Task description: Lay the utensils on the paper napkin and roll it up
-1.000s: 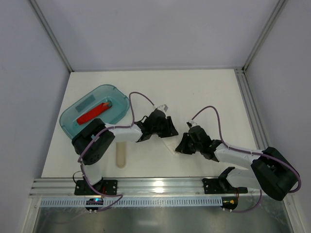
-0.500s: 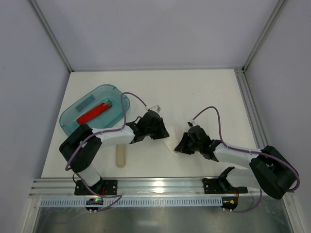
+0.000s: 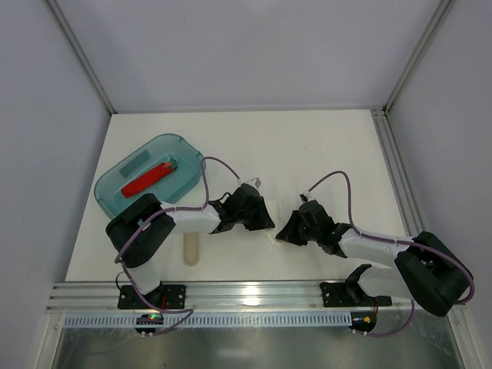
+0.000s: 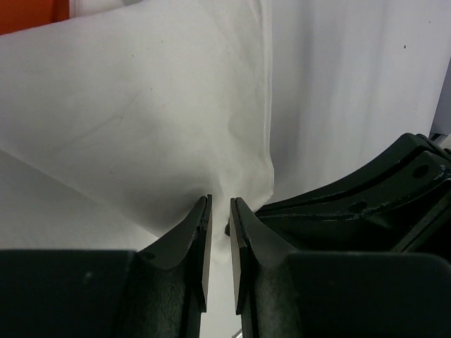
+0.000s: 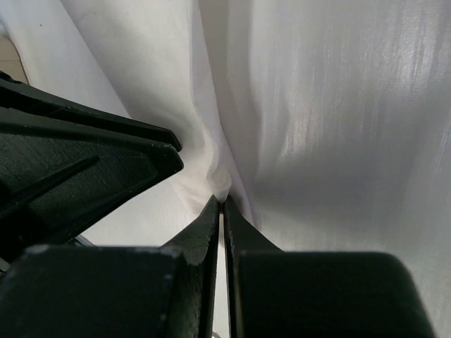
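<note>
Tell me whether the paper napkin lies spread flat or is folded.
Folded: the paper napkin shows overlapping layers and creases, with the right gripper pinching a fold.

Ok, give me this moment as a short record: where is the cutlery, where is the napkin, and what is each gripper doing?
orange-red utensil: lying in the teal tray, far left
pale utensil: on the table near its front edge, off the napkin
paper napkin: creased into folds between the two grippers
left gripper: jaws a slim gap apart at a napkin fold; grip uncertain
right gripper: shut on a napkin fold
task stage: neither visible utensil is on the napkin
</note>
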